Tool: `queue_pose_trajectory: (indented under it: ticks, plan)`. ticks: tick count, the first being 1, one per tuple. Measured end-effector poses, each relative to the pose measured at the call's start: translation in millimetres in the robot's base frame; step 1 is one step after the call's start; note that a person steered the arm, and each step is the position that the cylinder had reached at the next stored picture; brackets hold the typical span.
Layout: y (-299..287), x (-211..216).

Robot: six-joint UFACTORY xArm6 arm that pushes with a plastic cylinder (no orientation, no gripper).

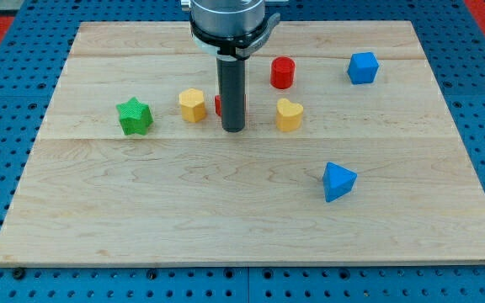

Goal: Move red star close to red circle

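Observation:
The red circle (283, 72), a short red cylinder, stands on the wooden board toward the view's top, right of centre. The red star (218, 105) is almost wholly hidden behind my rod; only red slivers show on either side of it. My tip (232, 129) rests on the board just in front of the red star, touching or nearly touching it. The red star lies left of and below the red circle, a short gap apart.
A yellow hexagon block (193, 105) sits just left of the rod, a yellow heart block (289, 114) just right. A green star (134, 116) lies at the left, a blue cube (363, 68) at top right, a blue triangle (338, 181) at lower right.

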State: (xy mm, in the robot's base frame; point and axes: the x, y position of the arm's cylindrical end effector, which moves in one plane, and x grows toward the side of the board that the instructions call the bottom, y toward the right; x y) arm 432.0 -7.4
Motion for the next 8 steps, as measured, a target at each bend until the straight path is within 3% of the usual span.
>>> queue_pose_trajectory:
  ticks: [1, 2, 4, 6, 8]
  plan:
    - [7.6, -0.7]
    - [-5.2, -32.0]
    - [-45.0, -11.9]
    - [-22.3, -61.1]
    - [-3.9, -52.4]
